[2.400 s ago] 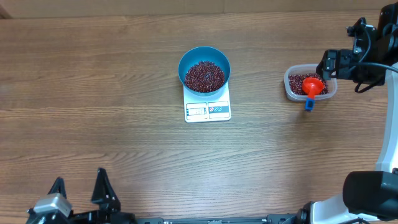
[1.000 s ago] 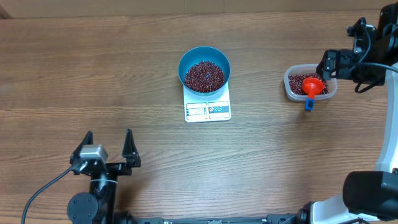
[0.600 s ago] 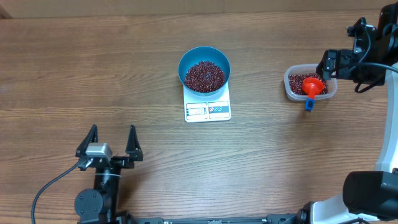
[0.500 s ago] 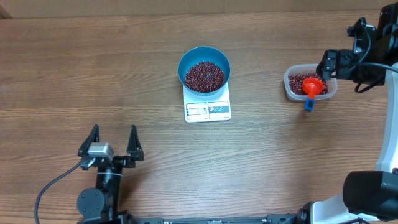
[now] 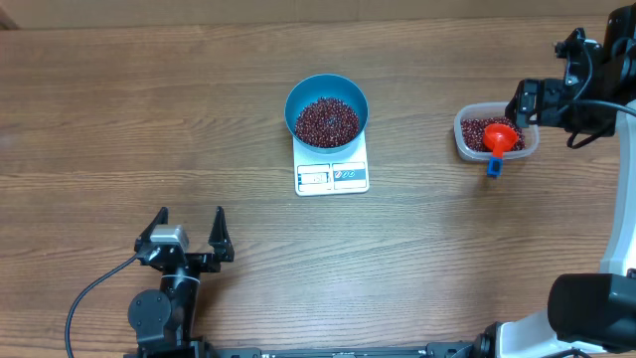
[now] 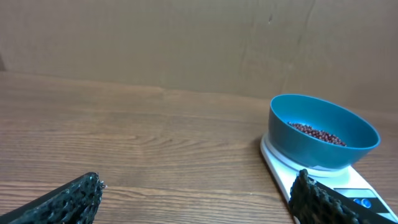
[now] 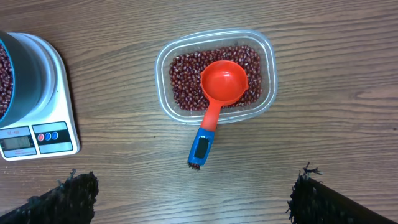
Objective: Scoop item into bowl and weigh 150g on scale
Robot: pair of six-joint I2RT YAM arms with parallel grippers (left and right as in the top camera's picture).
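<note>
over the table (image 5: 119, 99), our left gripper (image 5: 189, 217) at seven o'clock and right gripper (image 7: 189, 193) at three stand spread, empty. the bowl (image 6: 317, 149) sits on the scale (image 5: 333, 177) at centre; the tub (image 7: 163, 81) at three holds the scoop (image 7: 221, 87). beans (image 5: 327, 120) lie in both. we should read the display, then add small scoops.

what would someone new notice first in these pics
The bright blue round bowl of small dark red beans stands out, sitting on the small white rectangular scale at the centre of the overhead view. To its right, a clear plastic tub holds more beans, with an orange-red scoop resting in it, blue handle poking over the rim.
</note>
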